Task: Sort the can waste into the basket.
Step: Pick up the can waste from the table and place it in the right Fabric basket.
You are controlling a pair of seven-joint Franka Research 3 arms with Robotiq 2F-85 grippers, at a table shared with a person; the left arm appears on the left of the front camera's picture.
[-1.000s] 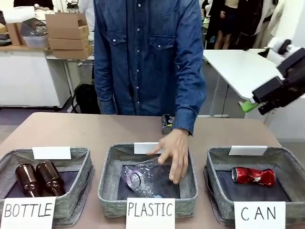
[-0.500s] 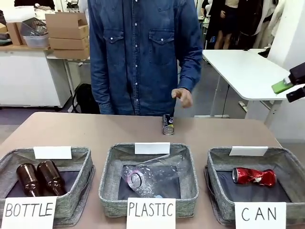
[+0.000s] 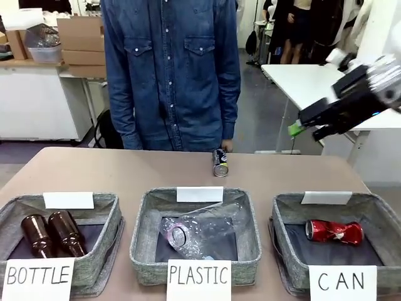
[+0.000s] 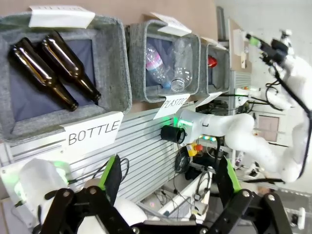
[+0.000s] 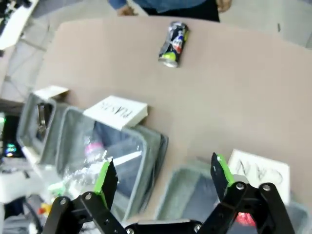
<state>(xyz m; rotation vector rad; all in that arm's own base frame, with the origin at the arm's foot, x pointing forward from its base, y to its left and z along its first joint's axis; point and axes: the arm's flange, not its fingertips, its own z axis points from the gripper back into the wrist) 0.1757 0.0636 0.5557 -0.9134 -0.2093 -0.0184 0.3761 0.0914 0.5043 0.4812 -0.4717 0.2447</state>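
nearest, the three grey baskets line the robot's edge of the table (image 3: pixel 94 169): the one signed bottle (image 3: pixel 15 216), the one signed plastic (image 3: pixel 141 241), and the can basket (image 3: pixel 285 213) on the right, where the crushed red can (image 3: pixel 333 231) already lies on the dark liner. beyond the middle basket the dark can (image 3: pixel 220 162) lies on its side on bare tabletop, close to the far edge and just in front of the person (image 3: pixel 169 69). the right gripper (image 3: pixel 307 128) hangs high above the far right of the table, jaws spread and empty. the left gripper (image 4: pixel 168 183) is likewise spread, parked high off the near edge. to do this pickup well, the right arm should probably descend over the dark can with its fingers straddling the narrow body, closing gently so it doesn't roll away.
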